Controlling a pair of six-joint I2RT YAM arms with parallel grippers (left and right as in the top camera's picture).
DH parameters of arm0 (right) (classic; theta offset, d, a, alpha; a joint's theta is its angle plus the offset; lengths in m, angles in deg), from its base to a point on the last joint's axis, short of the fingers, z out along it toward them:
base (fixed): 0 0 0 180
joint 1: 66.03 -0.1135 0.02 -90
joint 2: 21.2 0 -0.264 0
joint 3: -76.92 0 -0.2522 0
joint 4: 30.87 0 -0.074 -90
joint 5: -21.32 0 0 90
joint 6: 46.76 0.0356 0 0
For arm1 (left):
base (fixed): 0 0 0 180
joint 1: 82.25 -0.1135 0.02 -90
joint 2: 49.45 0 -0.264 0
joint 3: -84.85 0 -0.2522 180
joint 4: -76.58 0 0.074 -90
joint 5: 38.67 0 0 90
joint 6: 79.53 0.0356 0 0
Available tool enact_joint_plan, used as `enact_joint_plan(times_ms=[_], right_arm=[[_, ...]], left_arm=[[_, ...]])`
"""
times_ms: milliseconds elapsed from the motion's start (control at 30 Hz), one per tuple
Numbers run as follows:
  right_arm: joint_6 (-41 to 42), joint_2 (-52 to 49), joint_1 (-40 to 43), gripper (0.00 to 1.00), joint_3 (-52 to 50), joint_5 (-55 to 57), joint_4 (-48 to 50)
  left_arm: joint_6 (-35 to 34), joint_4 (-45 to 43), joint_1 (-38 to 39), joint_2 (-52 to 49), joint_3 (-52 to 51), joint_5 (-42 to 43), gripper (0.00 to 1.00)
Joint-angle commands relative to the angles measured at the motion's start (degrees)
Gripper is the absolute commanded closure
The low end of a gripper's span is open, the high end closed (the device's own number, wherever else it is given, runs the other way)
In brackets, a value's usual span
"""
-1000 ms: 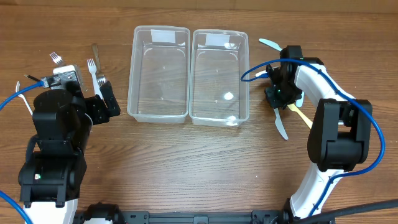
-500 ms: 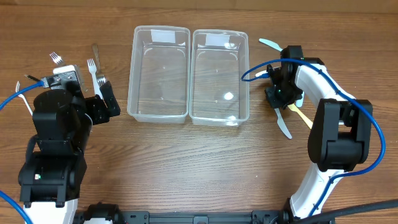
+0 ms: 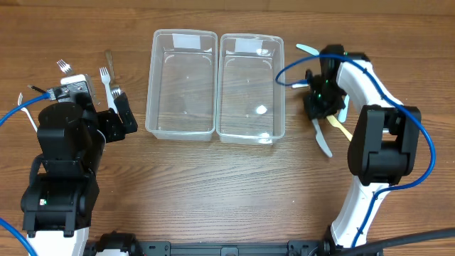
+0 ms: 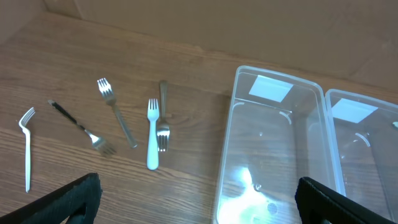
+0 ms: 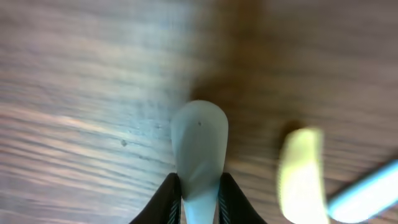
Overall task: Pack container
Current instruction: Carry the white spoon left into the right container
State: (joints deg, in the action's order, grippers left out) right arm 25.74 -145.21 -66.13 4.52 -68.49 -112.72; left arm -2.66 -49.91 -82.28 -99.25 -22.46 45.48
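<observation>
The right gripper (image 3: 323,107) is pinching a pale grey plastic utensil (image 5: 199,143) at the right. The left gripper (image 3: 122,112) is sitting spread wide.

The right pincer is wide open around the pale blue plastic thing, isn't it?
Not quite: it isn't wide open. The right pincer is shut on the pale blue plastic thing, squeezing it from both sides. The right wrist view shows this up close.
</observation>
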Motion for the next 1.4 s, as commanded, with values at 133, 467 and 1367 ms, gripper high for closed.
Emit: enact_joint_plan(times_ms=[133, 467, 1367], right_arm=[[2.78, 1.22, -0.57, 0.96, 18.21, -0.68, -7.34], [19.87, 4.48, -8.48, 0.96, 31.67, -0.72, -13.29], [28.00, 5.27, -21.42, 0.96, 17.25, -1.31, -4.26]], left_arm=[[1.33, -0.20, -0.35, -0.02, 1.40, -0.11, 0.00], [1.33, -0.20, -0.35, -0.02, 1.40, -0.11, 0.00], [1.33, -0.17, -0.35, -0.02, 1.40, -0.09, 0.00]])
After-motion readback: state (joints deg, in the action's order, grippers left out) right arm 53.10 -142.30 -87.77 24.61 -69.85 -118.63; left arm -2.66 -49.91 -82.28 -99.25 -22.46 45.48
